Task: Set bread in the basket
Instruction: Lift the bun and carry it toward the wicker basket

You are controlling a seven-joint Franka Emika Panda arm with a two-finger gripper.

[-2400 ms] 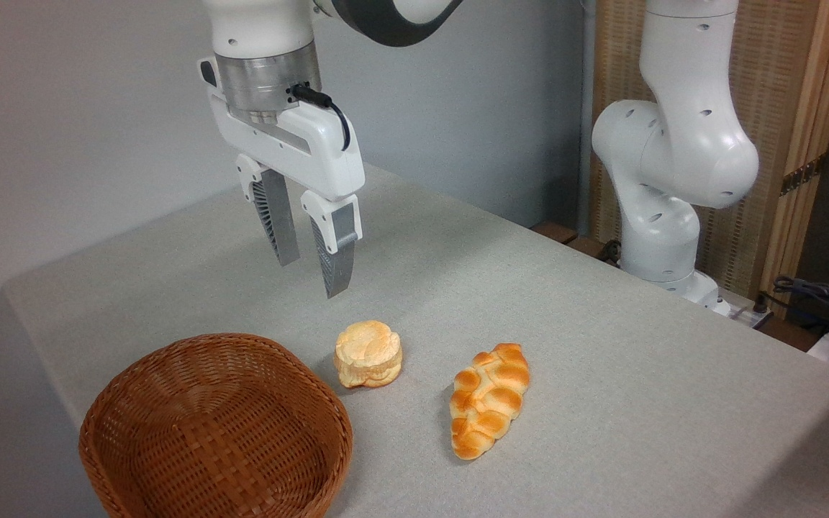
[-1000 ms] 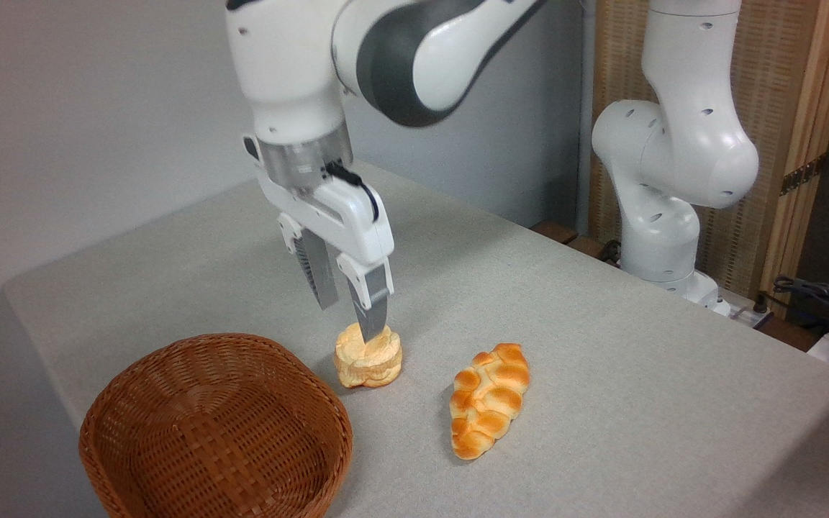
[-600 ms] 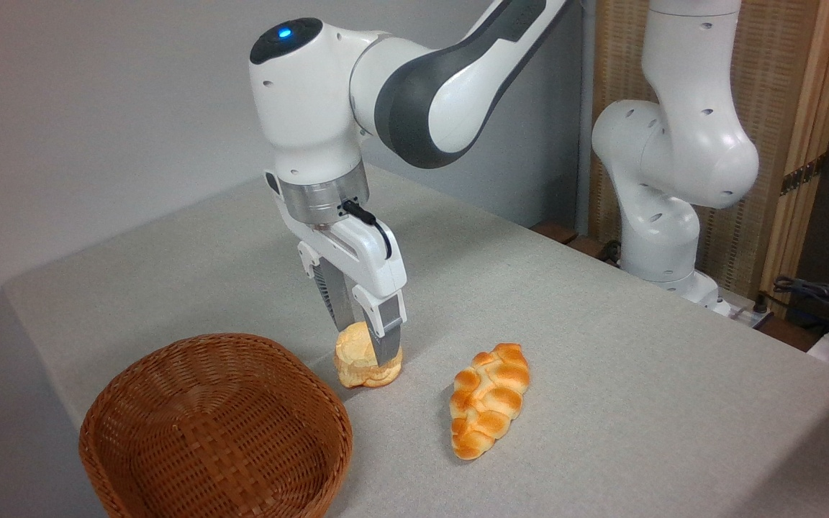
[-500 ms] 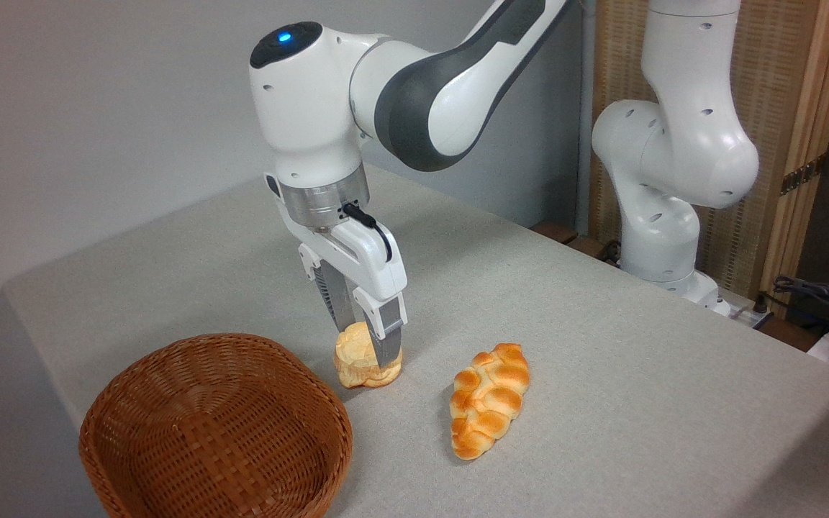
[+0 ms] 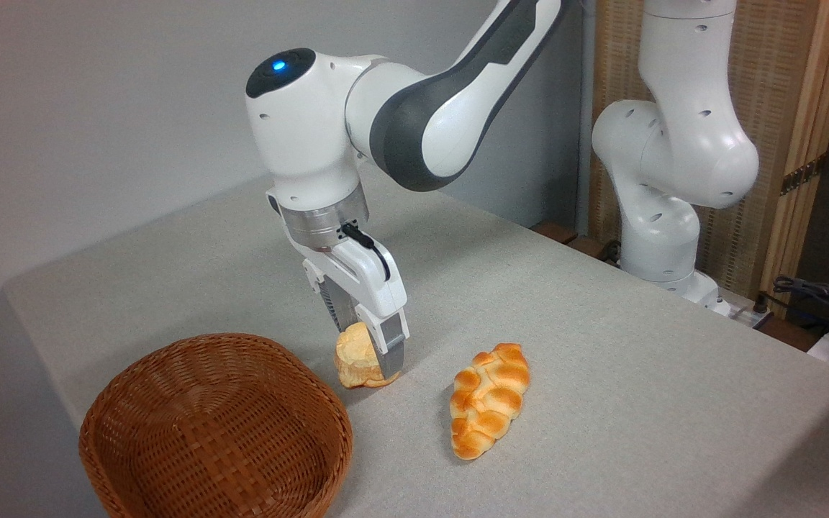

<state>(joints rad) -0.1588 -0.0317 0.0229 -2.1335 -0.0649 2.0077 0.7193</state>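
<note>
While the arm reaches down from the upper middle of the view, the gripper (image 5: 370,363) stands over the grey table (image 5: 601,345) with its fingers pointing almost straight down and its tips at the table surface or just above it. The bread (image 5: 355,357), a small pale-golden roll, sits between the two fingers: the nearer finger (image 5: 391,351) covers its right side, and the farther finger comes down behind its top. The jaws are wide open around the roll, so the gripper does not have hold of it. The underside of the roll looks to be touching the table; whether it is lifted at all I cannot tell. The roll shows mostly to the left of the near finger, with a thin edge of it peeking out below the fingertip. The basket (image 5: 170,360), brown woven wicker, stands at the lower left near the table's front edge, and its right rim lies near the roll but apart from it. A braided loaf (image 5: 490,399), glossy and orange-brown, lies flat on the table to the right of the gripper, apart from both the roll and the fingers. A second white robot arm (image 5: 663,216) rises at the far right edge of the table.
</note>
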